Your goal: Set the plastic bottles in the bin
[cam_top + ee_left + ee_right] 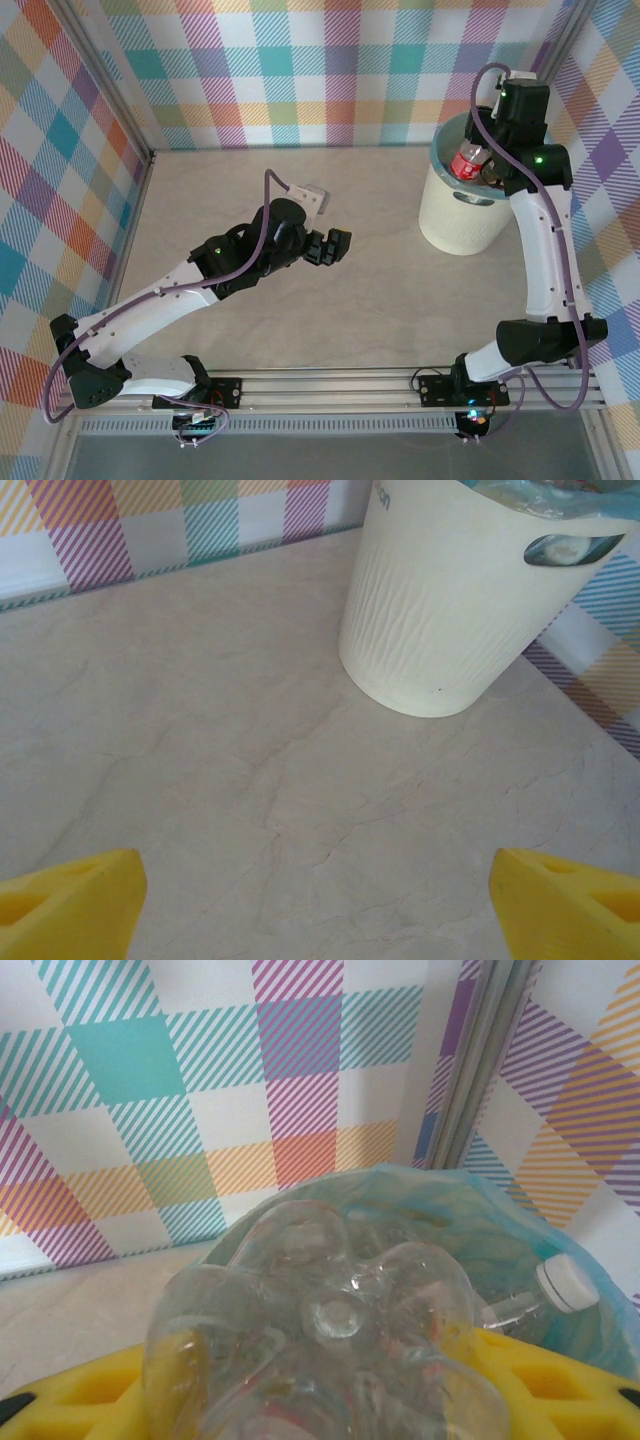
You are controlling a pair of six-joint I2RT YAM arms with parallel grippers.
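Over the bin's mouth: clear bottle (467,162) with a red label, carried by the right gripper (488,168), lobed base turned toward the wrist camera.
Right fingers (548,1380): clenched on the bottle's body from both sides, yellow pads flanking the clear wall.
Bin (440,610): cream, ribbed, upright on the table (200,760); teal liner (500,1205) folded over the rim, just beneath the held bottle.
Inside the bin: white-capped bottle (565,1282) lying against the liner; others too blurred to count.
Left gripper (338,245): well to the left of the bin, high over the table, spread wide with nothing between the fingers (70,900).
Weight: probably very light; looks empty, no liquid line visible.
Stiffness: thin-walled, likely to dent under a hard squeeze and spring back.
Surface: smooth and rounded, so prone to slipping or twisting in a loose hold.
Fragility: low; a drop into the bin should do no harm.
Best hold: across the straight mid-body at the label, clear of the tapering neck and the lobed base.
Risk: light enough to bounce off the bin's rim if let go off-centre; safer released well inside the liner.
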